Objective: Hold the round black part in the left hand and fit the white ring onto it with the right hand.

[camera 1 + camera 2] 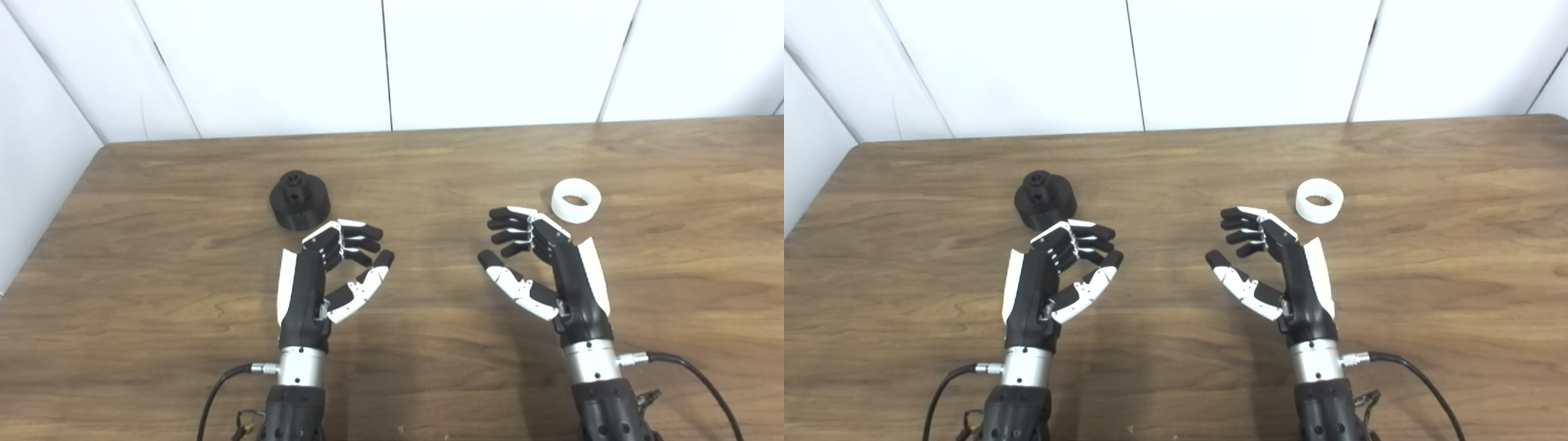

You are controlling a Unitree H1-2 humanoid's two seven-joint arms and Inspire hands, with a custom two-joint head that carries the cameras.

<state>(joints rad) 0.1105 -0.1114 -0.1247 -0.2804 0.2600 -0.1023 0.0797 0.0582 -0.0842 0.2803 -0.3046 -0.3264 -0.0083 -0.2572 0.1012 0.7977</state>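
The round black part (299, 199) rests on the wooden table, left of centre, with a raised hub on top. My left hand (327, 272) hovers just in front of it and slightly to its right, open, fingers curled with nothing in them. The white ring (576, 199) lies flat on the table at the right. My right hand (539, 260) sits just in front of the ring and to its left, open and holding nothing. Both palms face each other.
The wooden table (429, 177) runs back to white wall panels, with its left edge near a white side wall. Black cables (692, 373) trail from both wrists near the front edge.
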